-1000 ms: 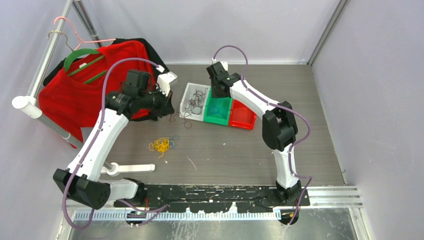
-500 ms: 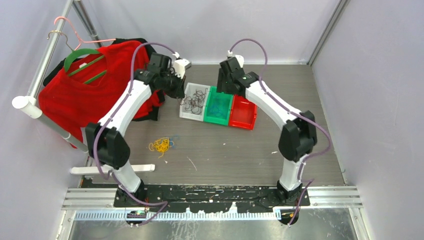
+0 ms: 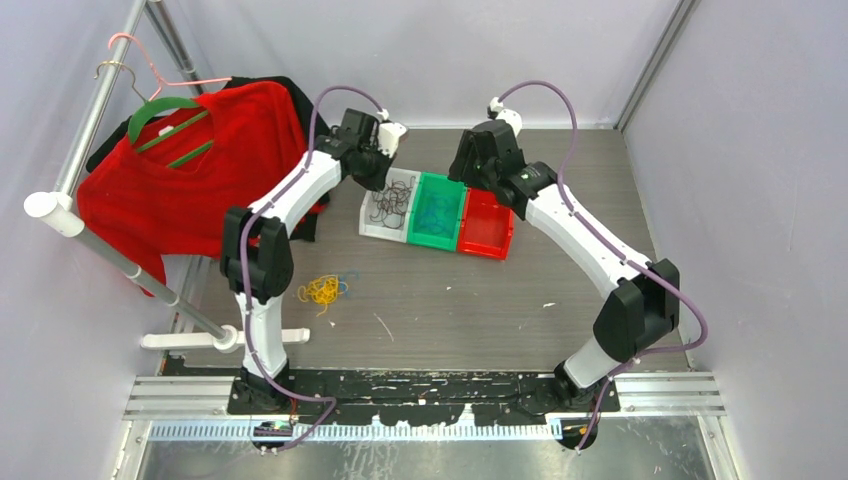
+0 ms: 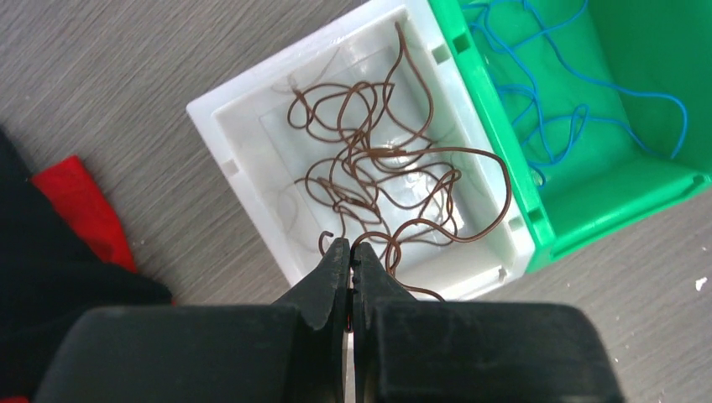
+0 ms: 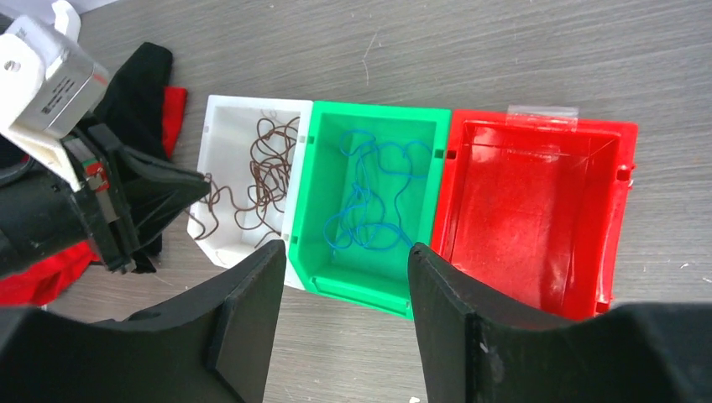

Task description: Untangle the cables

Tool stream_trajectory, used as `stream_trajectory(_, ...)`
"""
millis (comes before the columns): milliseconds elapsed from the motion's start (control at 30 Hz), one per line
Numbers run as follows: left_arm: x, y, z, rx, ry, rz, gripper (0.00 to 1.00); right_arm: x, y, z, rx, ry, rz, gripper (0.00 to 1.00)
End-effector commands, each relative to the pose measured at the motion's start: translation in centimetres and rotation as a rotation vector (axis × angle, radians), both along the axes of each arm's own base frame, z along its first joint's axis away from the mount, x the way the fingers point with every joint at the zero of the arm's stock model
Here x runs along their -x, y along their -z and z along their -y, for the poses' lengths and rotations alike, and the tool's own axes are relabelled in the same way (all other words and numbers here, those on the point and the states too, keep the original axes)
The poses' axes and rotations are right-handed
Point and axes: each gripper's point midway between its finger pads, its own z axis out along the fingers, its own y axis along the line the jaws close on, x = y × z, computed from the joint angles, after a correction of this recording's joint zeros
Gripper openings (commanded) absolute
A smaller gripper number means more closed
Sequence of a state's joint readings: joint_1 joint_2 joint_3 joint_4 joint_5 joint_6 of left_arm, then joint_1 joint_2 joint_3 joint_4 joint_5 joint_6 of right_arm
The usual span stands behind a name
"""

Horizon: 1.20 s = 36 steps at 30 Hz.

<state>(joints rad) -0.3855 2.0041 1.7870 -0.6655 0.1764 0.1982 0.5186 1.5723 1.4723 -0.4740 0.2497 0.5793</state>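
The bench (image 3: 450,300) carries all items. A red garment (image 3: 170,190) hangs on a rail at the far left.

Three bins stand side by side, touching, at the far centre: white bin (image 4: 239,180) on the left, green bin (image 5: 375,112) in the middle, red bin (image 5: 537,210) on the right.

The right tool (image 5: 346,277) hangs above the green bin, fingers wide apart, holding nothing. The left tool (image 4: 350,252) is at the white bin's left edge with its fingertips together; whether they pinch a strand cannot be determined.

The brown cable (image 4: 369,168) lies tangled in the white bin. The blue cable (image 5: 369,210) lies in the green bin. The yellow cable (image 3: 322,290) lies bunched on the bench, near and left of the bins.
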Motion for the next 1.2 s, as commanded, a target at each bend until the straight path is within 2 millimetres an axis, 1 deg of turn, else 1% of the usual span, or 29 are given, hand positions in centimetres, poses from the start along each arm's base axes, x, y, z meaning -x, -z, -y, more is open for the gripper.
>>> stream_trajectory(0,-3.2,-2.4,1.2,0.026,0.001,0.132,0.0,0.0,-2.4,-0.5,-0.091,0.003,0.067,0.6)
stream_trajectory(33,-3.3,-2.2,1.3,0.028,0.002,0.13,0.02,0.1,-2.4,-0.7,-0.103,0.0,0.067,0.6)
stream_trajectory(133,-2.9,-2.4,1.7,0.046,0.024,0.109,0.31,0.2,-2.7,-0.7,-0.118,0.0,0.069,0.61)
stream_trajectory(200,-2.1,-2.9,1.7,0.05,0.036,0.088,0.5,0.3,-2.8,-0.5,-0.111,0.011,0.071,0.59)
stream_trajectory(267,-1.3,-4.0,1.3,0.043,0.048,0.082,0.67,0.4,-2.7,0.0,-0.088,0.029,0.059,0.57)
stream_trajectory(300,-0.8,-4.7,1.0,0.036,0.052,0.08,0.74,0.5,-2.8,0.0,-0.084,0.032,0.061,0.57)
stream_trajectory(333,-0.3,-5.7,0.5,0.035,0.054,0.087,0.8,0.7,-3.0,-0.1,-0.082,0.033,0.067,0.57)
stream_trajectory(367,0.4,-6.4,-0.1,0.036,0.056,0.079,0.86,1.0,-3.0,-0.4,-0.074,0.024,0.071,0.57)
stream_trajectory(400,1.1,-7.1,-0.7,0.037,0.057,0.074,0.89,1.3,-3.0,-0.8,-0.067,0.015,0.075,0.58)
stream_trajectory(433,2.0,-7.6,-1.7,0.034,0.053,0.054,0.94,1.6,-2.8,-1.2,-0.057,0.003,0.076,0.58)
stream_trajectory(467,3.4,-7.8,-3.1,0.022,0.051,0.016,0.97,2.0,-2.6,-1.8,-0.048,-0.015,0.074,0.59)
stream_trajectory(533,6.2,-8.1,-5.5,0.012,0.063,-0.057,0.99,3.0,-2.0,-3.7,-0.035,-0.065,0.072,0.61)
stream_trajectory(600,9.9,-7.5,-7.9,0.017,0.093,-0.158,1.0,4.3,-1.2,-6.0,-0.028,-0.132,0.075,0.64)
stream_trajectory(667,13.6,-6.8,-10.7,-0.01,0.116,-0.213,1.0,5.8,-0.2,-8.8,-0.021,-0.212,0.077,0.66)
stream_trajectory(733,16.9,-5.1,-13.1,-0.041,0.118,-0.262,1.0,7.4,1.0,-12.0,-0.032,-0.309,0.067,0.69)
stream_trajectory(800,20.1,-3.5,-15.0,-0.063,0.125,-0.308,1.0,9.2,2.5,-15.3,-0.048,-0.409,0.048,0.71)
stream_trajectory(833,21.7,-2.7,-15.6,-0.066,0.13,-0.332,1.0,9.8,3.1,-16.6,-0.055,-0.446,0.039,0.71)
stream_trajectory(900,24.3,-1.2,-16.4,-0.077,0.145,-0.36,1.0,11.2,4.8,-19.1,-0.059,-0.513,0.007,0.72)
stream_trajectory(933,25.6,0.1,-16.7,-0.09,0.156,-0.383,1.0,11.7,5.6,-20.2,-0.063,-0.54,-0.01,0.72)
stream_trajectory(967,26.2,0.7,-17.0,-0.1,0.161,-0.381,0.98,12.2,6.3,-21.1,-0.066,-0.561,-0.028,0.72)
stream_trajectory(1000,26.5,1.6,-17.2,-0.109,0.163,-0.384,0.94,12.4,7.4,-21.6,-0.066,-0.567,-0.053,0.71)
stream_trajectory(1033,26.8,1.8,-17.2,-0.114,0.164,-0.361,0.9,12.5,8.1,-21.9,-0.071,-0.569,-0.071,0.71)
stream_trajectory(1133,26.6,3.6,-17.1,-0.102,0.149,-0.356,0.73,12.6,9.5,-21.8,-0.079,-0.552,-0.094,0.68)
stream_trajectory(1167,26.4,4.1,-17.0,-0.096,0.144,-0.36,0.69,12.7,9.7,-21.7,-0.08,-0.549,-0.097,0.67)
